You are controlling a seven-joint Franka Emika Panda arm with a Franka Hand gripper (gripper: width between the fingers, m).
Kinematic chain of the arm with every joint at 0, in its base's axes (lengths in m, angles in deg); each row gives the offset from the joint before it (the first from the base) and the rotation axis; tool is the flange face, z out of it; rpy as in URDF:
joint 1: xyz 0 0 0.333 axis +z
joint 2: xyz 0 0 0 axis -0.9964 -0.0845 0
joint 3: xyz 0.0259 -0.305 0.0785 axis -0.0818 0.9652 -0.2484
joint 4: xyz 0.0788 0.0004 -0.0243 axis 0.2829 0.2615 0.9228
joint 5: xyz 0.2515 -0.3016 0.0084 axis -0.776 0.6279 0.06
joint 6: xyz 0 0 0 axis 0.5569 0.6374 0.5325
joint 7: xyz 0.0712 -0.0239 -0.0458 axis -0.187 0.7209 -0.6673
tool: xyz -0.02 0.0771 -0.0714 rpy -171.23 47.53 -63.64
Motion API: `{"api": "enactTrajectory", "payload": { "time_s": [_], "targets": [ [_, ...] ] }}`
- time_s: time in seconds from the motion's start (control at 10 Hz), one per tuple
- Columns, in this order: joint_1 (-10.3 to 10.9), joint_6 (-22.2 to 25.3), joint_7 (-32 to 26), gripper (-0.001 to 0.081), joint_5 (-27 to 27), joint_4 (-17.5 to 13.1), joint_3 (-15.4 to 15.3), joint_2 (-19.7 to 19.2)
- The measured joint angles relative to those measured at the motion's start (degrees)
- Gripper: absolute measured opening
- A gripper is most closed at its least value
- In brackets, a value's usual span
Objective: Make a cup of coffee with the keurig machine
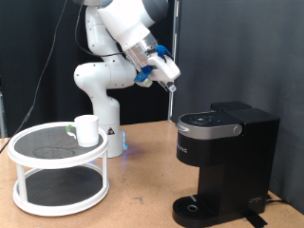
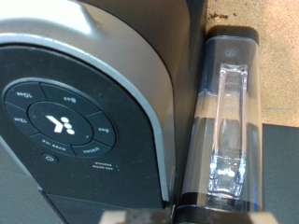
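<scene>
The keurig machine stands at the exterior view's right, matte black, lid down, with a silver-edged control panel on top and a round drip base with nothing on it. The white cup stands on the top tier of a round white stand, with its green handle showing. My gripper hangs in the air just above and to the left of the machine's top, touching nothing. The wrist view looks down on the control panel and the clear water tank; my finger tips show at the bottom edge.
The two-tier white stand with dark mesh shelves fills the exterior view's lower left. The arm's white base stands behind it, on the wooden table. A black curtain hangs behind.
</scene>
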Motion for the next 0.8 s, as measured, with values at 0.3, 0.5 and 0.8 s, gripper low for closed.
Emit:
{"api": "enactTrajectory", "payload": {
  "time_s": [0.3, 0.5, 0.8],
  "targets": [
    [-0.20, 6.40, -3.04, 0.0000, 0.52, 0.00, 2.14, 0.67],
    [-1.37, 14.93, -5.60, 0.0000, 3.15, 0.00, 5.72, 2.69],
    [-4.13, 22.39, -7.12, 0.0000, 8.70, 0.04, 8.97, 5.45]
  ]
}}
